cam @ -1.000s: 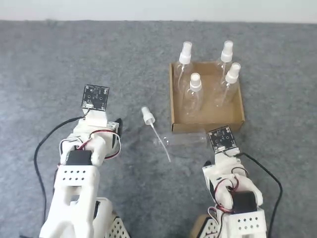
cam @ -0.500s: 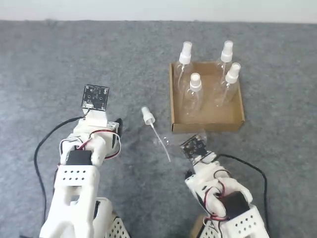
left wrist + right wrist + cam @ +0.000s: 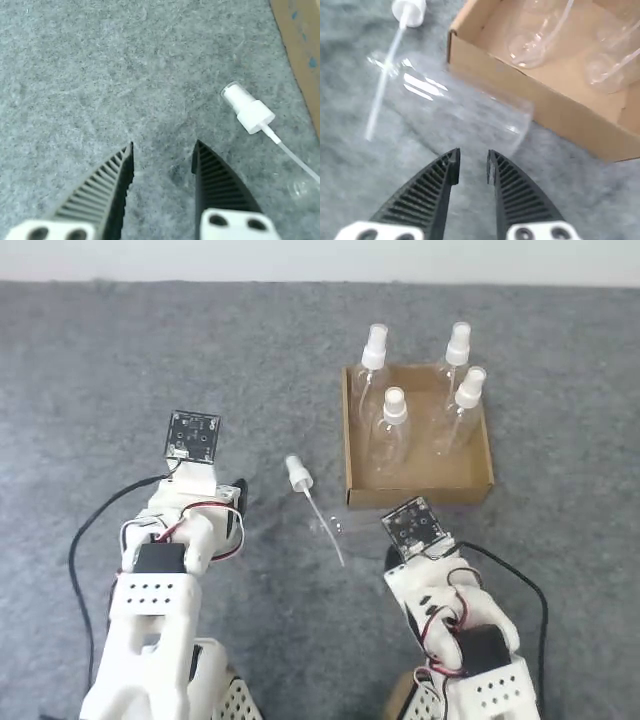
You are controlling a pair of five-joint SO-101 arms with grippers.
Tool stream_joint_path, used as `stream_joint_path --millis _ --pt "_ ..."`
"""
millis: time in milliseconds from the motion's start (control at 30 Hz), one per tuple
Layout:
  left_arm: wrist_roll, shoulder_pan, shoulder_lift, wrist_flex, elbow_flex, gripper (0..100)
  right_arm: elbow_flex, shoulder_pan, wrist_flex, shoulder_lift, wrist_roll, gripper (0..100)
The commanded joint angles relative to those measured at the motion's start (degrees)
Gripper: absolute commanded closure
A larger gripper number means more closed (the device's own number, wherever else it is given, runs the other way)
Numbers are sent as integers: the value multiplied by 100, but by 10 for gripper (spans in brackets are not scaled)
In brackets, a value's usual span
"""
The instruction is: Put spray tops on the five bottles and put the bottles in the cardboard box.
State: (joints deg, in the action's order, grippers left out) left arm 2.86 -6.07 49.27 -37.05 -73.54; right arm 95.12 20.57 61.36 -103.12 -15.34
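Note:
A clear bottle [image 3: 455, 102] without a top lies on its side on the grey carpet, just in front of the cardboard box [image 3: 580, 132]. My right gripper [image 3: 473, 154] hovers over the bottle's base end, narrowly open with nothing between its fingers. A loose white spray top [image 3: 298, 475] with a long dip tube lies beside the bottle's mouth [image 3: 335, 525]. My left gripper [image 3: 163, 149] stands open above bare carpet, with the spray top [image 3: 247, 112] a short way beyond its fingertips. Several capped bottles [image 3: 393, 425] stand upright in the box [image 3: 418, 495].
Grey carpet covers the whole table. The box's near corner [image 3: 300, 45] lies close to the spray top. Both arm bases stand at the near edge, with cables trailing beside them. Open carpet lies to the left and behind the box.
The right arm swung left over the lying bottle, then came part of the way back to the right. The left arm, spray top and box have not moved.

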Motion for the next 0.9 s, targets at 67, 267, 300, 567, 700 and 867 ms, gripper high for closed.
stream_joint_path --millis 67,267,300,567,700,867 --pt "53 26 0 123 57 826 -1134 -558 822 -101 -1046 935" --pt "53 26 -9 123 57 826 -1837 -523 840 418 -1310 861" --pt "53 26 -18 123 57 826 -2040 -505 822 708 -1319 861" --pt "53 26 -26 132 57 826 -4378 -303 1051 4207 -1547 857" --pt "53 26 -35 132 57 826 -5178 347 1130 5684 -1749 827" --pt "53 53 -35 132 57 826 -5811 1235 1068 6923 -1987 725"
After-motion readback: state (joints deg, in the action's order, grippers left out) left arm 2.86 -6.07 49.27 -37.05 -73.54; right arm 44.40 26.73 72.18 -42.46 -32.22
